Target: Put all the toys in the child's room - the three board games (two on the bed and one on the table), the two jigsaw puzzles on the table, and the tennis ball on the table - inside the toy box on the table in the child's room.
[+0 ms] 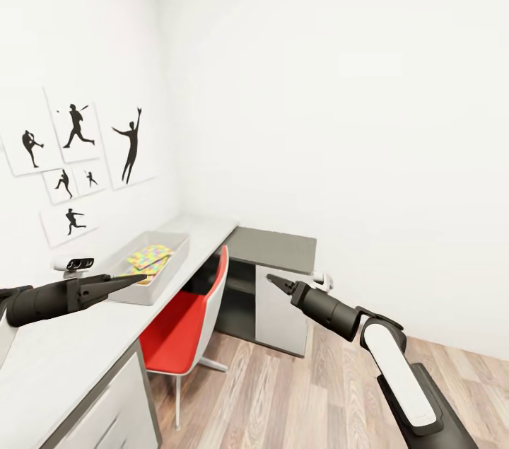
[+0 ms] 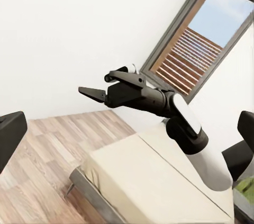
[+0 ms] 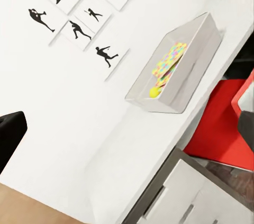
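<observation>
The toy box point(image 1: 150, 265) sits on the long white table point(image 1: 63, 357) at the left, its long axis running away from the robot toward the far corner of the room. Inside it lie brightly coloured flat pieces, and in the right wrist view a small yellow tennis ball point(image 3: 154, 92) rests at one end of the box, touching the coloured stack. No board game or puzzle lies on the bare part of the table.

The left gripper point(image 1: 134, 281) hangs over the table with its tip just at the near end of the box, so the left arm is clearly the nearer one. Its fingers are spread wide open and hold nothing. The right gripper point(image 1: 278, 283) is well apart from the box, out over the wooden floor point(image 1: 283, 399) beyond the red chair point(image 1: 185, 325); in the left wrist view its fingers are spread and empty.

A bed point(image 2: 153, 181) shows in the left wrist view, behind the right arm, with its visible top bare. Judging by this, any toys left on the bed lie on the side away from the box, so the robot would have to turn toward it.
</observation>
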